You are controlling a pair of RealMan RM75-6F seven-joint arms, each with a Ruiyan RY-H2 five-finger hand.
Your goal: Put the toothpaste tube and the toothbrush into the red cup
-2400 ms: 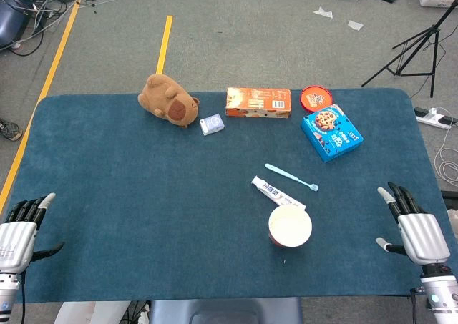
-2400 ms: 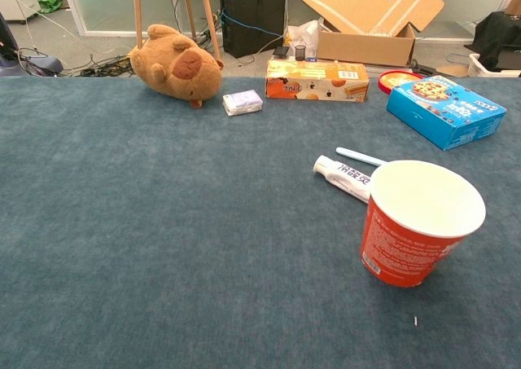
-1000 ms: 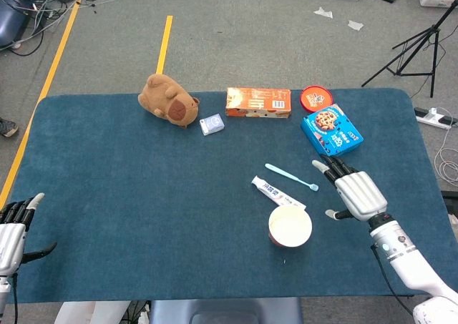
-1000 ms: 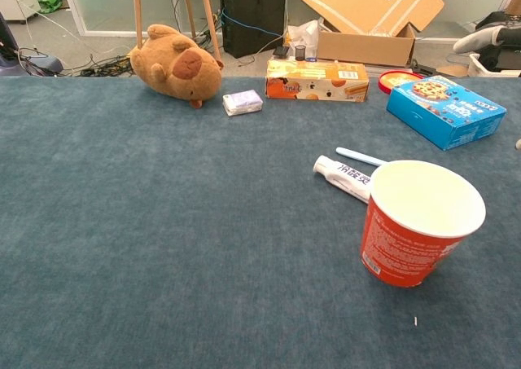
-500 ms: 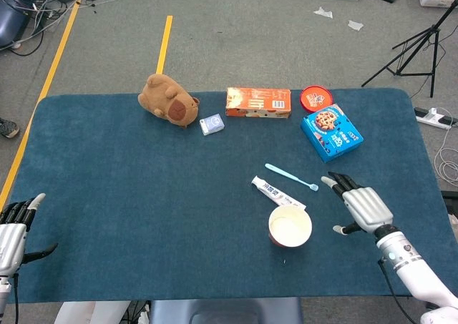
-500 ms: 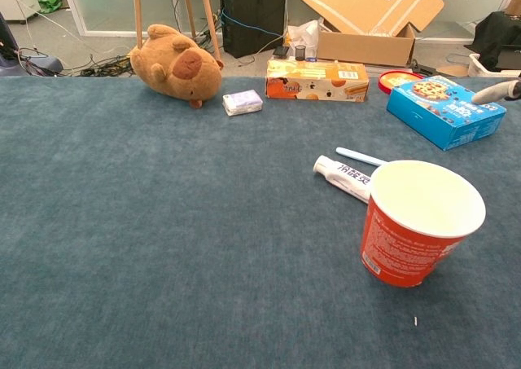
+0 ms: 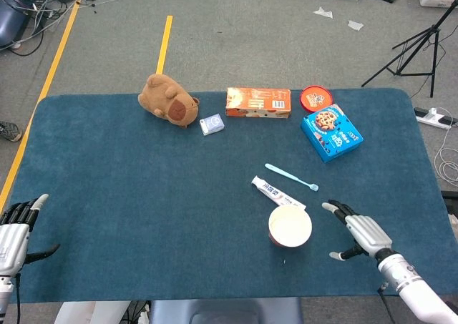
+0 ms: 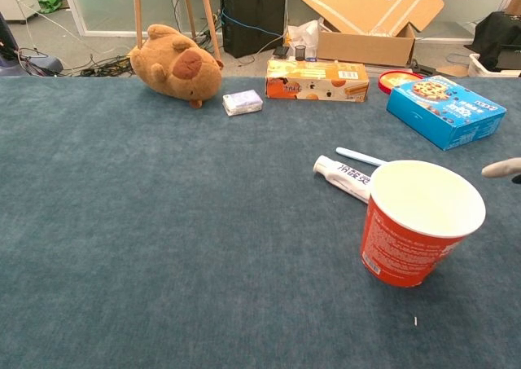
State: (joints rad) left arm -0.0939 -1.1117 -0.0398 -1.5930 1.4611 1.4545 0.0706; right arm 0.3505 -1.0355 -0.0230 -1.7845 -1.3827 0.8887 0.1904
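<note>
Red paper makes up the cup [image 8: 421,221], the biggest of the three things to be used. It stands upright on the blue table cover [image 7: 129,195], and nothing is seen inside it. It looks light, so it could be knocked over if it is bumped.

The toothpaste tube [image 7: 278,192] is next in size. It lies flat just behind the cup, with one end touching or almost touching the rim; that cannot be told for sure. It is likely soft and squashy, so it is best taken by the middle or near the stiff cap end.

The toothbrush [image 7: 291,177] is the smallest. It lies flat just beyond the tube. It is thin, hard and a bit slippery, and it is best pinched along the handle.

The right hand [image 7: 363,232] is held near the cup on its right side, with fingers spread and nothing in it. The left hand [image 7: 16,235] is seen far away at the table's edge, also spread and holding nothing.
</note>
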